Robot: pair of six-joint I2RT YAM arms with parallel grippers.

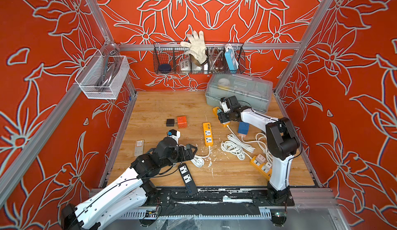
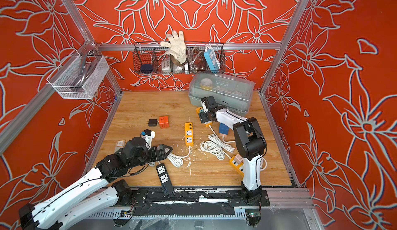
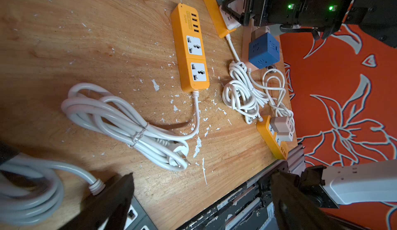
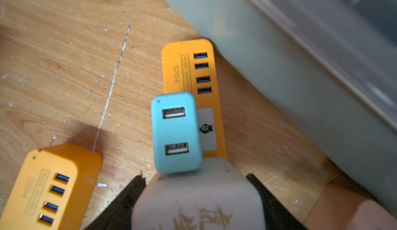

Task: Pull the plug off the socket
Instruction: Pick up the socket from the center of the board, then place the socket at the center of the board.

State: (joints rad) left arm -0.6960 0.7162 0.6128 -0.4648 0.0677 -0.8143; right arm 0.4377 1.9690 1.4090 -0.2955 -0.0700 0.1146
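Observation:
An orange power strip, the socket (image 4: 187,67), lies beside the grey box at the back right (image 1: 215,110). A teal USB charger (image 4: 176,132) is plugged into it. In front of that sits a pale grey plug (image 4: 197,196) with gold characters. My right gripper (image 4: 195,177) is closing on this plug, one black finger on each side; in both top views it reaches down over the strip (image 1: 223,119) (image 2: 205,118). My left gripper (image 3: 203,175) hangs open and empty near the table's front (image 1: 191,151), over a black power strip (image 1: 188,178).
The grey lidded box (image 1: 238,93) stands close behind the right gripper. On the table lie a second orange strip (image 1: 208,134), a blue cube socket (image 1: 243,127), white cable bundles (image 1: 236,147), an orange cube with a black adapter (image 1: 181,121) and a third orange strip (image 1: 261,164).

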